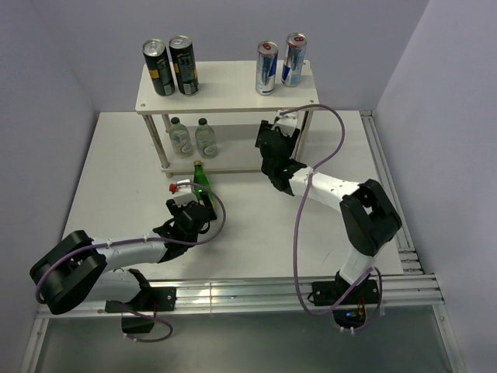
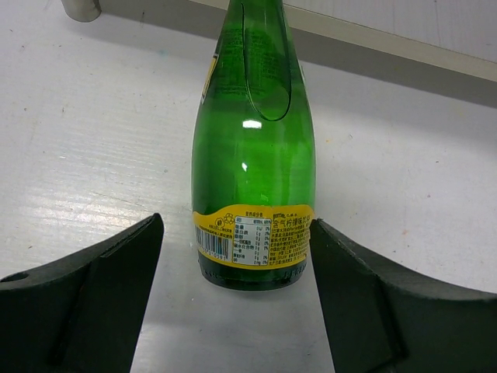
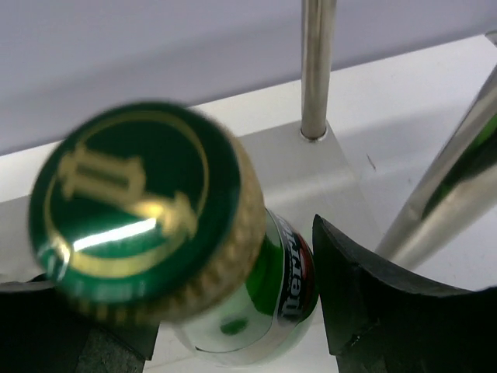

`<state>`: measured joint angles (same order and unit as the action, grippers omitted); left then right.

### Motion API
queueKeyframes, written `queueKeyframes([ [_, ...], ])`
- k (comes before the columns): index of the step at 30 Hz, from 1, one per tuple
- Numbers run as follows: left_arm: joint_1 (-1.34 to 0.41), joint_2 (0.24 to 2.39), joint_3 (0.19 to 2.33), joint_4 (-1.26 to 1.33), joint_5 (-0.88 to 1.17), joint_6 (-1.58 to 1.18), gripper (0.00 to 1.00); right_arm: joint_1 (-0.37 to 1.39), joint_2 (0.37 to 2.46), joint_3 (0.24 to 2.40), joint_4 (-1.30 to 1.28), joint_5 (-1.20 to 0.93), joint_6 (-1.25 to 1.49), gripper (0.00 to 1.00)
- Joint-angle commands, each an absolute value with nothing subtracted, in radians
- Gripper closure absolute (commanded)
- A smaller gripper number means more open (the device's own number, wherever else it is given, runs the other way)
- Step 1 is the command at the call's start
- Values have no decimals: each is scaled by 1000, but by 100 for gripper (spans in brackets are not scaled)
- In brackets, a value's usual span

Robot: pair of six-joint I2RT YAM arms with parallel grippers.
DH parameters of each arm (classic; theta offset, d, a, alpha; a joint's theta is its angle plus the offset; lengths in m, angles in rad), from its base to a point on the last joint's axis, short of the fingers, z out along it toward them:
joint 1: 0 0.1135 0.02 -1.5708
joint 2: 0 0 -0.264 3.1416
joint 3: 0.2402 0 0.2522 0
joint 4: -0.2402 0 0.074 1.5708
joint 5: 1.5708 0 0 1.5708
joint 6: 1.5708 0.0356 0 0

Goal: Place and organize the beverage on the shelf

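A yellow-labelled green glass bottle (image 2: 252, 155) is framed upright between the parted, untouching fingers of the left gripper (image 2: 237, 233), just before the cream-white two-tier shelf (image 1: 225, 89); a gold-capped green bottle (image 3: 147, 210) is clamped by the right gripper (image 3: 202, 303).

Between the black fingers (image 2: 101, 295) of the left gripper (image 2: 237, 233): a glossy green bottle (image 2: 252, 155) with a yellow label band (image 2: 252, 237) carrying a white barcode panel and fine dark print. Within the right gripper (image 3: 210, 311): a second green bottle (image 3: 264, 303), its dark green cap (image 3: 144, 206) bearing a gold emblem and gold ridged rim, its neck label (image 3: 299, 280) white, red and green. Beyond it, the pale cream shelf (image 3: 311, 167) with silver legs (image 3: 317, 62).
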<state>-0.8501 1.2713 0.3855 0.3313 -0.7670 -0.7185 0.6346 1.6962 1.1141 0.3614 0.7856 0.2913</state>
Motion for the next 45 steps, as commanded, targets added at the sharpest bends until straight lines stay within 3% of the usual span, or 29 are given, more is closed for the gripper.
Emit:
queueKeyframes([
  [1, -845, 1256, 383, 364, -773, -713, 18, 609, 1726, 1218, 465, 773, 298, 100],
  [28, -845, 1255, 379, 380, -769, -709, 19, 555, 1942, 1404, 439, 776, 284, 100],
  [29, -847, 1256, 380, 379, -770, -709, 19, 555, 1945, 1410, 436, 778, 284, 96],
  [30, -845, 1258, 382, 376, -769, -707, 19, 557, 1947, 1411, 434, 781, 281, 76],
  [34, -845, 1255, 385, 368, -770, -709, 19, 555, 1934, 1396, 433, 778, 281, 25],
  [39, -847, 1238, 393, 351, -773, -709, 19, 557, 1898, 1344, 433, 759, 291, 4],
  [45, -847, 1207, 420, 293, -773, -716, 18, 574, 1824, 1252, 429, 735, 314, 0],
])
